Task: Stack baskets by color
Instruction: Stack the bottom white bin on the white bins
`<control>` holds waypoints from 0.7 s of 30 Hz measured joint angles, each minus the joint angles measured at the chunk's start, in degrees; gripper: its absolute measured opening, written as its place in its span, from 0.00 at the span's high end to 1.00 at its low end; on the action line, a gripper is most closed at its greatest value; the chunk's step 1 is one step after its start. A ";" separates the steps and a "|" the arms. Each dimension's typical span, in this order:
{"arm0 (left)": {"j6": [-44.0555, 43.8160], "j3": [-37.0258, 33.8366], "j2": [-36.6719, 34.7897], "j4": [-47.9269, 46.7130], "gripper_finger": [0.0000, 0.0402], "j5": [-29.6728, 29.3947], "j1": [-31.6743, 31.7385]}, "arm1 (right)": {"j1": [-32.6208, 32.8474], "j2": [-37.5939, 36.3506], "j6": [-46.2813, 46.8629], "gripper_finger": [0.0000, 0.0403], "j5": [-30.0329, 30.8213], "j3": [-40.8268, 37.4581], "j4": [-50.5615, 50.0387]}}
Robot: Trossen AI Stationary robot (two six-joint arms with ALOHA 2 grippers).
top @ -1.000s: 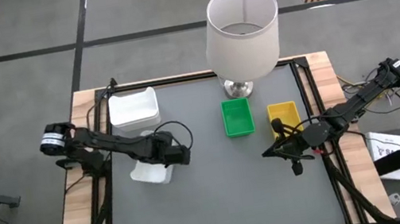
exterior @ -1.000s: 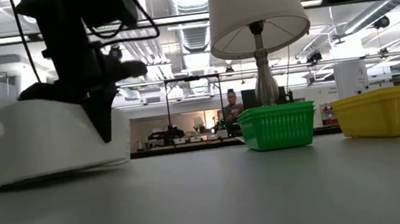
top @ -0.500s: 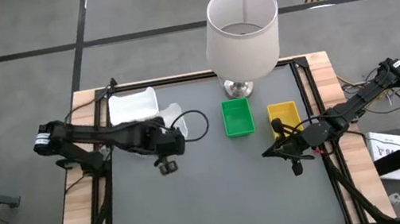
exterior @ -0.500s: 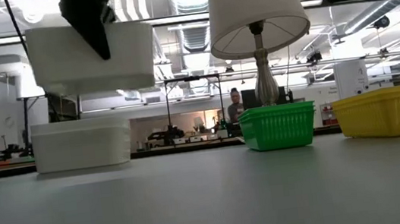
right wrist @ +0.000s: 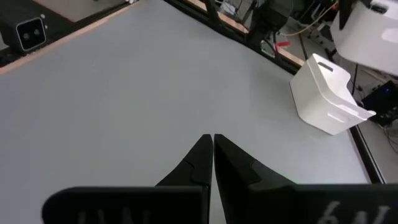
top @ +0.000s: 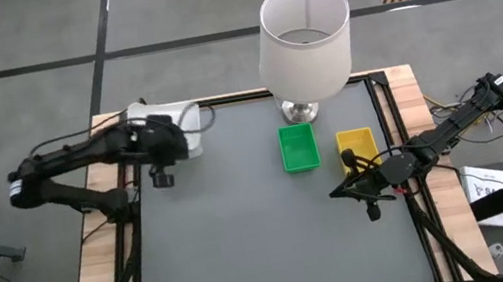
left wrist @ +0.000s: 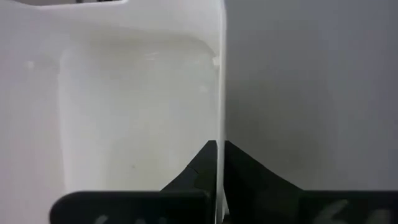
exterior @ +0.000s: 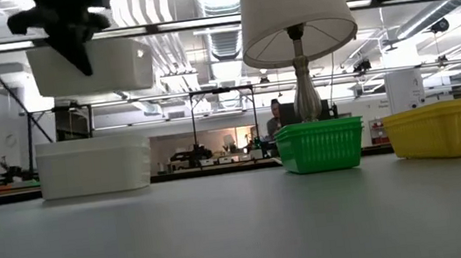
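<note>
White plastic fills the left wrist view: a white basket hangs in the air, its thin side wall pinched between the fingers of the left gripper, which are clamped tight on it. From table height this lifted basket sits directly above a second white basket stack resting on the grey table, with a clear gap between the two. From above, the left gripper is at the table's far-left corner, and the white plastic shows only partly past the arm, so how many baskets lie in the resting stack is hard to tell. Near the middle of the table, just in front of the lamp, stands a green basket, and a yellow basket stands just beside it on the right, the two apart. The right gripper waits well above the table near the yellow basket's near corner, its fingers pressed together on nothing. Far behind the table, a person shows in the room.
</note>
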 joint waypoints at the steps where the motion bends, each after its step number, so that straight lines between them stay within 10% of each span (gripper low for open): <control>1: 0.86 -1.56 -1.38 1.59 1.00 1.24 1.75 | 0.00 0.00 -0.08 0.98 0.00 0.00 0.34; 21: 14.49 -13.86 -0.86 14.50 1.00 12.75 25.42 | 0.00 0.00 -0.28 0.98 -0.02 0.00 0.69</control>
